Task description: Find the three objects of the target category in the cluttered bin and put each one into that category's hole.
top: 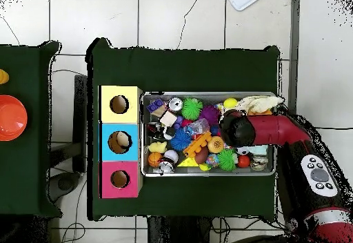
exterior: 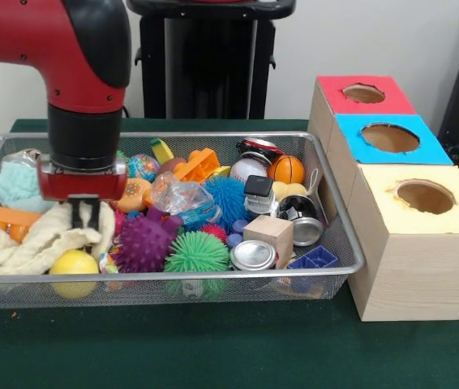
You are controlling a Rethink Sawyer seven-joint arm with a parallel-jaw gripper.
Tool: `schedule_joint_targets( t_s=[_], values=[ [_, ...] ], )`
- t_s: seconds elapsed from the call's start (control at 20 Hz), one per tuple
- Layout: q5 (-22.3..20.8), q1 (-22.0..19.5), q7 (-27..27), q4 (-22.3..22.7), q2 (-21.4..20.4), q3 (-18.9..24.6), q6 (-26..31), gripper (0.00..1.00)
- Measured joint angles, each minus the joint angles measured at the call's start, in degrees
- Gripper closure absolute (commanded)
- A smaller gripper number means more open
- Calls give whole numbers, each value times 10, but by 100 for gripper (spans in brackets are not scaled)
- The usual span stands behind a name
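- Silver wire-mesh bin (exterior: 339, 243) is seen on the green-covered table (exterior: 213, 348), packed with mixed clutter; in the overhead view the bin (top: 207, 173) lies just beside the row of boxes.
- Three wooden boxes are set touching one another along one short side of the bin: the yellow-topped box (exterior: 424, 243), the blue-topped box (exterior: 388, 139) and the red-topped box (exterior: 363, 93), each with a round hole in its top.
- The red and black arm (exterior: 83, 73) is lowered into the bin end well apart from the boxes; in the overhead view the arm (top: 276, 131) covers that end.
- The gripper (exterior: 85, 212) is placed down at a cream cloth (exterior: 27, 243). Its dark fingers (exterior: 78, 212) are seen close together against the cloth folds; whether anything is pinched cannot be told.
- Dotted ruffled fabric pieces cannot be picked out with certainty in either view. A crumpled clear piece with coloured spots (exterior: 177, 196) is noted near the bin's middle; its material cannot be told.
- Other contents recorded in the front view: a purple spiky ball (exterior: 144, 243), a green spiky ball (exterior: 197, 253), a blue spiky ball (exterior: 228, 198), a yellow ball (exterior: 74, 263) just beside the cloth, a small basketball (exterior: 286, 168), a wooden cube (exterior: 268, 235) and a round metal tin (exterior: 252, 255).
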Motion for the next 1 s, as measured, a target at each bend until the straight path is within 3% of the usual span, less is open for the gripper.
schedule_joint_targets(
  t_s=[0.4,1.0],
  values=[
    [73,9,0,67,-31,5,6,100],
    [145,100,0,141,-95,-8,35,100]
  ],
)
